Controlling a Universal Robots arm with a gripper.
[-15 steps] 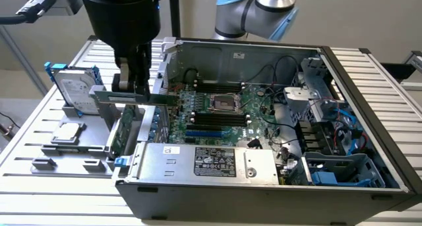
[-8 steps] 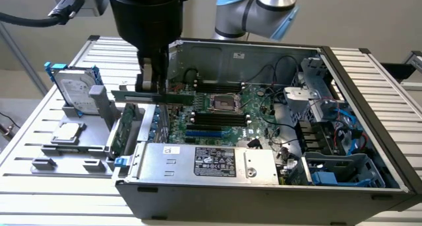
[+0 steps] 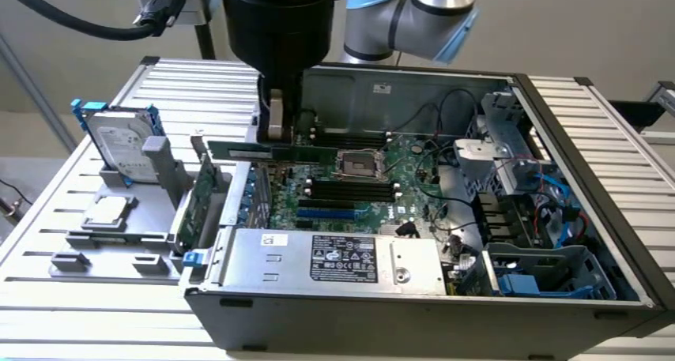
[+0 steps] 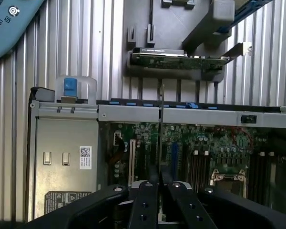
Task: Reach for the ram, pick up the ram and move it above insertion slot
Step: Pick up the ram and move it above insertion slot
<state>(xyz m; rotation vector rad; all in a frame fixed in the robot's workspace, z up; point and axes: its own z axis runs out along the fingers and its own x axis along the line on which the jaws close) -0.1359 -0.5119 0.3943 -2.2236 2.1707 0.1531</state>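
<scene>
at the left of the exterior frame a grey rack (image 3: 116, 235) on the slatted table (image 3: 590, 116) props a hard drive (image 3: 116, 144) upright and, just right of it, the tall green card (image 3: 195, 203) on edge, each stood in its own holder so it can be taken from above. right of that, in the upper middle, the gripper (image 3: 277, 128) hangs from the black wrist with its fingers closed on the ram (image 3: 280, 152), which lies level and lengthwise, lifted free over the left wall of the open case (image 3: 422, 306). in the wrist view the ram (image 4: 160, 143) shows edge-on as a thin line running out from between the two clamped fingers (image 4: 145, 200), pinched by its flat faces so the contact edge can point down, i judge. further right on the motherboard (image 3: 348, 195), the dark slots (image 3: 343, 191) sit below the cpu socket (image 3: 364, 165); the ram is up-left of them, not yet over them. drive cages (image 3: 517, 163) fill the right end of the case.
</scene>
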